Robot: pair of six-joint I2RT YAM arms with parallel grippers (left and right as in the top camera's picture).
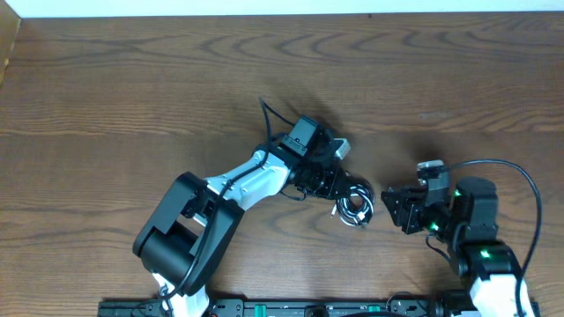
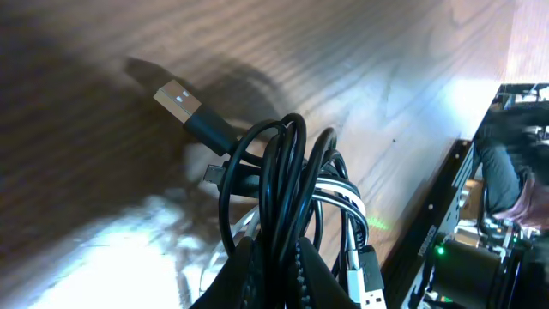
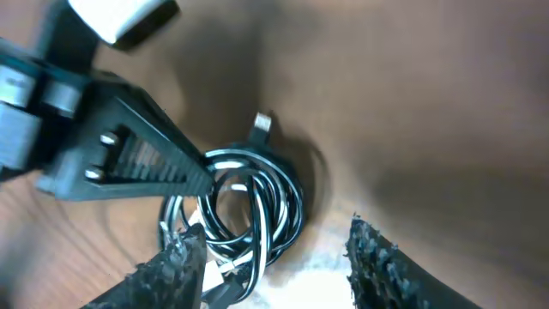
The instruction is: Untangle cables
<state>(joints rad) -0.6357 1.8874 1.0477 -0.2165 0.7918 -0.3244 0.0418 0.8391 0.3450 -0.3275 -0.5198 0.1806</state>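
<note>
The cables (image 1: 356, 207) are a small coiled bundle of thin black and white cords on the wooden table. My left gripper (image 1: 339, 187) is shut on the black strands of the bundle (image 2: 283, 180); its fingers (image 2: 279, 279) pinch them, and a silver USB plug (image 2: 177, 99) sticks out on the table. A second plug (image 2: 369, 283) hangs at the right. My right gripper (image 1: 394, 208) is open just right of the bundle. In the right wrist view the coil (image 3: 249, 210) lies between and beyond its spread fingers (image 3: 274, 266), untouched.
The left arm's black finger and white wrist part (image 3: 111, 129) reach over the coil in the right wrist view. The table's front rail with green lights (image 2: 446, 249) runs close by on the right of the left wrist view.
</note>
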